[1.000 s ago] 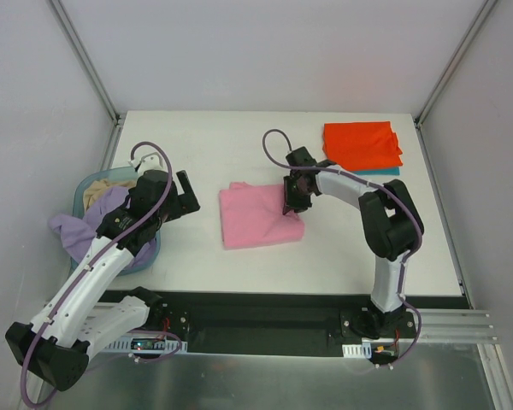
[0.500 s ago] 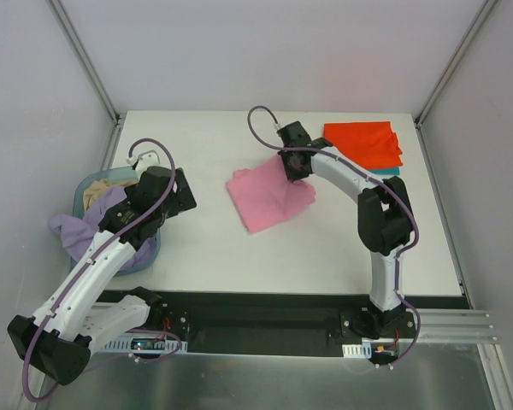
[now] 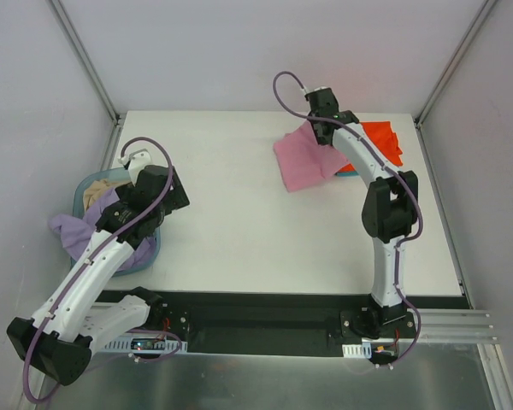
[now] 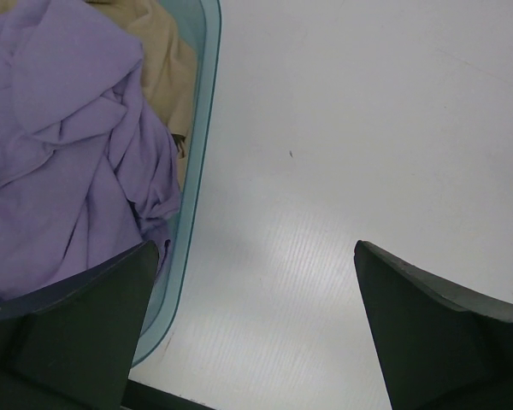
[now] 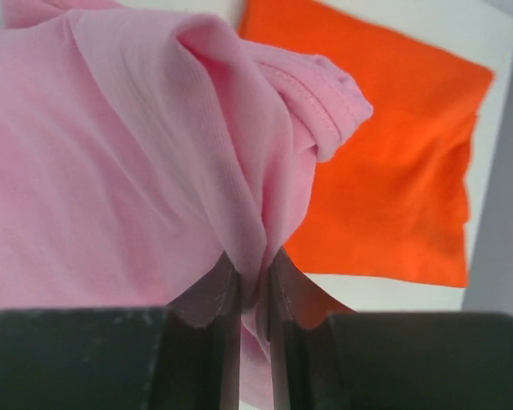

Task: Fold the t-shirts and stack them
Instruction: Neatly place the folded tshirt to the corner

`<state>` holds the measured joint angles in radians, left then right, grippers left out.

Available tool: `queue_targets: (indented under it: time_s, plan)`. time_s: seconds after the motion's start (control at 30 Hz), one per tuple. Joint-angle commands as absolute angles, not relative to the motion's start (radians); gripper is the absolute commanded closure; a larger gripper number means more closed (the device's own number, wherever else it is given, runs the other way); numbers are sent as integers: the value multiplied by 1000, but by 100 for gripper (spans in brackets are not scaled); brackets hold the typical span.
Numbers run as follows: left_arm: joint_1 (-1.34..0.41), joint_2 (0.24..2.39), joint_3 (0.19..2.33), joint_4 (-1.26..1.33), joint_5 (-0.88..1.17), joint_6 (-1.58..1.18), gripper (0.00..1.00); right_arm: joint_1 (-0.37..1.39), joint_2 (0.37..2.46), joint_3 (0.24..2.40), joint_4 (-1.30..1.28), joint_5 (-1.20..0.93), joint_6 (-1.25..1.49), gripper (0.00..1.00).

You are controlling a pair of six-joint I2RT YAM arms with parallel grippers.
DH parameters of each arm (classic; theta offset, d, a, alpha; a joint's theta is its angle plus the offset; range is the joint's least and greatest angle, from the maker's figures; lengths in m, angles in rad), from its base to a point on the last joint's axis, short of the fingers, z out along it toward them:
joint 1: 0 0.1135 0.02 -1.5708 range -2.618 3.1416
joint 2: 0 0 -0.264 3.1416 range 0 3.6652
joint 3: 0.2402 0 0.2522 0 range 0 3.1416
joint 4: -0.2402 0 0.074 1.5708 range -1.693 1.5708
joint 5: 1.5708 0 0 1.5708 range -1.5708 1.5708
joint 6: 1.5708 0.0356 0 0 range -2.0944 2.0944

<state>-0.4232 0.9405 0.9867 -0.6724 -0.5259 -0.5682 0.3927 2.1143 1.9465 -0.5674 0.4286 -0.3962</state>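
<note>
My right gripper [image 3: 322,128] is shut on the folded pink t-shirt [image 3: 303,159] and holds it lifted at the far right of the table, partly over the stack. In the right wrist view the pink shirt [image 5: 137,145] is pinched between the fingers [image 5: 225,299], with the folded orange-red t-shirt [image 5: 393,162] beyond. The orange-red shirt [image 3: 383,141] lies on a teal one [image 3: 349,171], only an edge showing. The lavender t-shirt [image 3: 81,224] hangs out of the light-blue basket [image 3: 150,248]. My left gripper [image 4: 252,299] is open and empty over bare table beside the basket rim [image 4: 201,145].
A beige cloth [image 3: 103,190] also lies in the basket at the left table edge; it shows in the left wrist view [image 4: 167,60]. Grey walls and metal posts [image 3: 85,60] enclose the table. The table's front edge meets a black rail [image 3: 265,301].
My right gripper has carried the pink t-shirt up off the table's middle toward the far right, next to the orange-red shirt. My left arm has drawn back slightly toward the basket.
</note>
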Motion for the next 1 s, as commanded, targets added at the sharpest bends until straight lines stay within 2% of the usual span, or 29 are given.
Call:
queue_targets:
  time_s: [0.0,0.2,0.67,0.97]
  plan:
    - [-400,949,1020,-698,-592,-566,1,348,2138,2078,-549,503,-515,99]
    - [-388,997,1042,-701,-598,-552,1,299,2160,2171,-549,540,-543,99]
    - [-356,1094,1078,-698,-569,-529,1,273,2074,2223,-541,650,-563,99]
    - [-354,1078,1057,-696,-583,-548,1,270,1993,2252,-584,609,-526,99]
